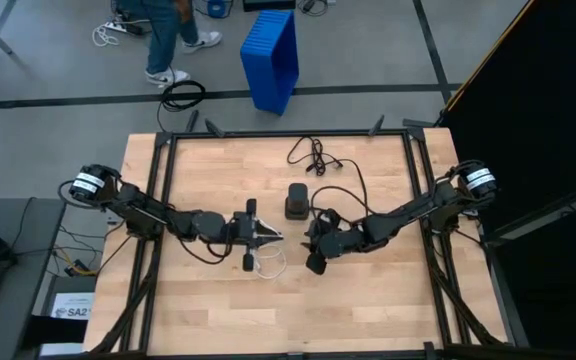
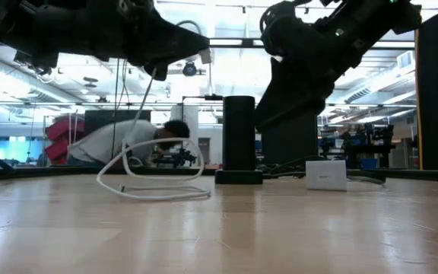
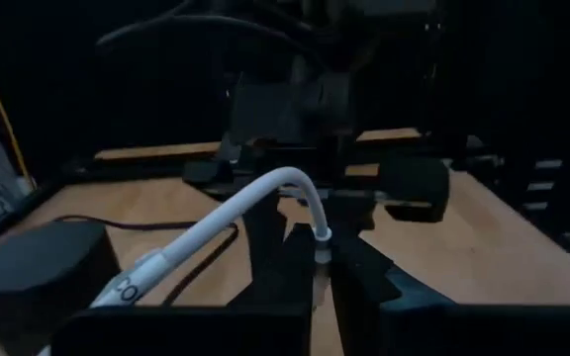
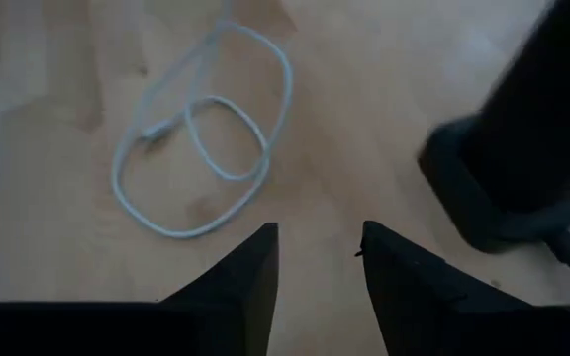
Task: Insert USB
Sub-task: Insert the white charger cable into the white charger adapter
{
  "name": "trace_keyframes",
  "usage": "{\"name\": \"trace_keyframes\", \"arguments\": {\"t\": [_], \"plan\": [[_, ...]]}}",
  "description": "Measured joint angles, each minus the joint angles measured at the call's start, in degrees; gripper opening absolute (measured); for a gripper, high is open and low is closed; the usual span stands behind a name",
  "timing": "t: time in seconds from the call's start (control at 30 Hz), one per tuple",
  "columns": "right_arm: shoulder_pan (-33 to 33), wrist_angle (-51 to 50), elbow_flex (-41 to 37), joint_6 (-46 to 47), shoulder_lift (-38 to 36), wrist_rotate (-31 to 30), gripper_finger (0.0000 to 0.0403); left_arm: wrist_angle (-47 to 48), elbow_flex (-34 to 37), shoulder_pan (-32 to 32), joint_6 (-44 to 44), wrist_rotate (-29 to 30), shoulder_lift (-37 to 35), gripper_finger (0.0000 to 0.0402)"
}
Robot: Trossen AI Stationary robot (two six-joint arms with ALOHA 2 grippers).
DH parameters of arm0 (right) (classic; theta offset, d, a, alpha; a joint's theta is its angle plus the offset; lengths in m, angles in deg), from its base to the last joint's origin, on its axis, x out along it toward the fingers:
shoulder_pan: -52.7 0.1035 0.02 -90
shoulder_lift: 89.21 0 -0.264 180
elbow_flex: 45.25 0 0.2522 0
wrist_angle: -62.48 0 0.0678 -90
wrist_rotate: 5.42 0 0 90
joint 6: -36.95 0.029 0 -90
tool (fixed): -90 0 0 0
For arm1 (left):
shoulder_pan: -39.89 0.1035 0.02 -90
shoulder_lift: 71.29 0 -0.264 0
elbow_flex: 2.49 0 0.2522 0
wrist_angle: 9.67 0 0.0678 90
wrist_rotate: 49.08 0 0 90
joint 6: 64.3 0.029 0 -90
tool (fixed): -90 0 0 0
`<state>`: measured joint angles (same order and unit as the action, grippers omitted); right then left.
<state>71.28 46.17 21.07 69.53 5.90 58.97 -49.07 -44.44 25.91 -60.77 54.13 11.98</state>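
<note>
The USB (image 1: 265, 262) lies coiled in loose white loops on the table (image 1: 368, 310), left of centre, one end lifted into the left gripper (image 1: 271, 236), which is clenched on it. In the left wrist view the cable (image 3: 255, 203) arcs up between the fingers. The right gripper (image 1: 314, 262), jaws parted and empty, hovers just right of the coil, near the black box (image 1: 296, 201). Only the low view shows a small white block (image 2: 326, 175); its writing is unreadable.

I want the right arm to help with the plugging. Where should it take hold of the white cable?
Probably at the loose plug end of the white USB cable, from above with the right gripper: it lies flat inside the loops, clear of the black box. The left gripper holds the other end.
</note>
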Motion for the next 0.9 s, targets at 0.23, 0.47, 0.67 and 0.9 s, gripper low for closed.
{"name": "trace_keyframes", "arguments": {"t": [0.23, 0.47, 0.67, 0.9], "plan": [[1.64, 3.47, 0.0, 2.34, -0.57, -0.01, 0.0138, -2.85, 9.1, -0.35, 3.25, 3.74, -17.42, 0.0], [-0.12, 29.88, 0.06, -10.29, 2.44, 5.3, 0.0141, -6.31, 10.95, -6.28, 5.75, 3.27, -21.3, 0.0], [-2.64, 30.91, 1.55, -16.82, 2.93, 5.55, 0.0142, -0.17, 5.25, -6.77, 7.08, 0.74, -20.49, 0.0], [-6.9, 29.85, 1.73, -24.03, 3.15, 7.17, 0.0162, 0.77, -0.89, -6.81, 4.03, 2.4, -13.88, 0.0]]}}
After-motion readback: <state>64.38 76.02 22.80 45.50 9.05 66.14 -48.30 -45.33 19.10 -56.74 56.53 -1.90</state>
